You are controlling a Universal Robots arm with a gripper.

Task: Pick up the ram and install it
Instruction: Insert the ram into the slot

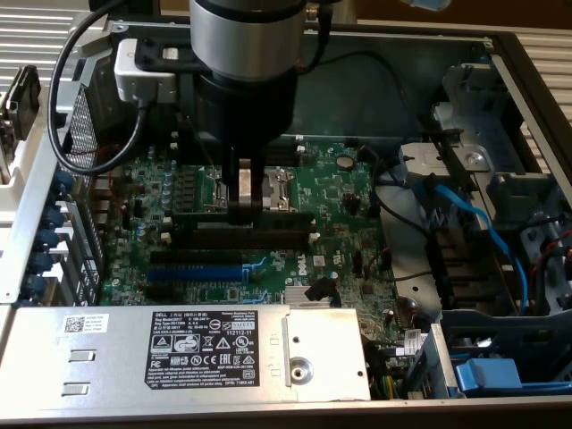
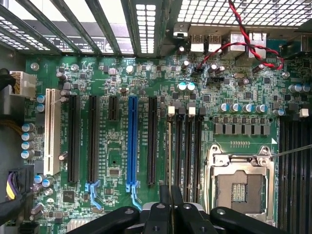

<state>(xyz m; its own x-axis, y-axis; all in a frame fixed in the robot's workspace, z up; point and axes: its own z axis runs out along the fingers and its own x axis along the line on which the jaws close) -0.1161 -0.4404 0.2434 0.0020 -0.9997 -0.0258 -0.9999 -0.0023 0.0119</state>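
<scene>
— So, starting at the exterior view's left, what do we have?

— The perforated rear wall of the open computer case [image 1: 85,125]. Then comes the green motherboard [image 1: 340,192], with its blue expansion slot [image 1: 192,271] lying toward the power supply [image 1: 214,353].

— And the arm?

— Just past that, near the middle. The pincer [image 1: 243,213] reaches straight down onto the board. Its fingers are pressed together on the ram [image 1: 284,220], a long dark stick lying level and running out to both sides of the grip.

— So the pick-up is done?

— I judge so. The ram is in the grip, right at the black memory slots [image 1: 268,239] beside the processor socket [image 1: 279,188].

— Seated, though?

— That I cannot tell. It sits low, touching or just above a slot. Whether its edge is pressed home, or the end clips have closed, does not show. In the wrist view the pincer [image 2: 170,207] hangs over the memory slots [image 2: 187,146], lined up along them, with the blue expansion slot [image 2: 132,141] well apart.

— How far along, then?

— Late, by my reading. The ram is fetched and brought to its place, but the install is not shown finished and the ram is not yet released.

— And farther to the exterior view's right?

— The drive bay [image 1: 500,192] with a blue cable [image 1: 474,214], which has no part in the task.
</scene>
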